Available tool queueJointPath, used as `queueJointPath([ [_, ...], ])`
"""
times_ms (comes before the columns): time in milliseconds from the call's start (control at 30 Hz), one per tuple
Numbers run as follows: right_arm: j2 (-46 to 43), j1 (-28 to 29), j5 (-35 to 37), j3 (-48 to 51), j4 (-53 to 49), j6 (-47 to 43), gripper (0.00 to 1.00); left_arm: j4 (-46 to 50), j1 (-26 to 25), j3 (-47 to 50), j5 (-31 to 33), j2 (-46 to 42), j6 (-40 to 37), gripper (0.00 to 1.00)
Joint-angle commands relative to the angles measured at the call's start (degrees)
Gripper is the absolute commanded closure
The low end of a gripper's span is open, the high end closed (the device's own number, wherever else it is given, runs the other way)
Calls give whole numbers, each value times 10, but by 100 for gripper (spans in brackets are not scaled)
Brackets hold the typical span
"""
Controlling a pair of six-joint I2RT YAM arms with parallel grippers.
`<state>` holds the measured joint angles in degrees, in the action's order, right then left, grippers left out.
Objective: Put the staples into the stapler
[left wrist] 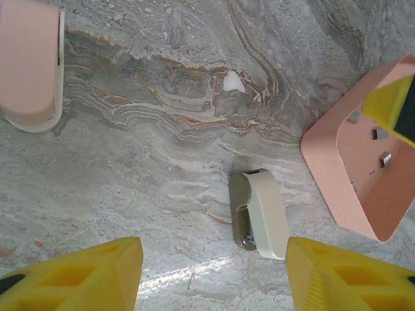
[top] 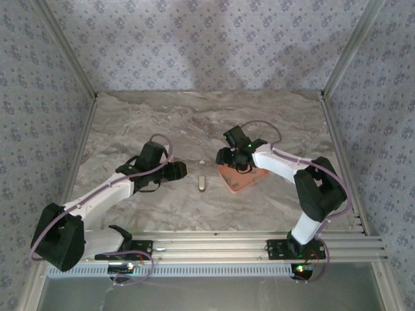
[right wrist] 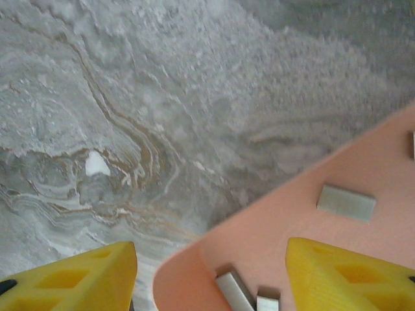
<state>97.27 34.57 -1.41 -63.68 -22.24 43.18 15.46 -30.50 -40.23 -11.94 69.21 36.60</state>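
Observation:
The stapler (left wrist: 259, 214), small, cream with a grey metal part, lies on the marble; in the top view the stapler (top: 201, 183) sits between the two arms. My left gripper (left wrist: 214, 278) hovers just short of it, open, with nothing between its yellow fingers (left wrist: 84, 275). The staples (right wrist: 345, 201), short grey strips, lie in the salmon-pink tray (right wrist: 311, 220). My right gripper (right wrist: 211, 278) hangs open over the tray's far left corner, one finger above the marble and one above the tray floor. The top view has the tray (top: 241, 178) under the right gripper (top: 233, 159).
A rounded pink object with a cream rim (left wrist: 29, 65) lies at the upper left of the left wrist view. A thin loose wire staple (left wrist: 189, 282) rests on the marble between my left fingers. Patterned walls enclose the table (top: 194, 123) on three sides.

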Motion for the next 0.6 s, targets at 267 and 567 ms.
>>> queueJointPath([
  [267,74,-12,16,-73,-61,-59,48,11,7,6,20,-15,-15,40],
  [567,72,-2,16,-77,-59,-88,69,11,12,13,39,-22,-20,40],
])
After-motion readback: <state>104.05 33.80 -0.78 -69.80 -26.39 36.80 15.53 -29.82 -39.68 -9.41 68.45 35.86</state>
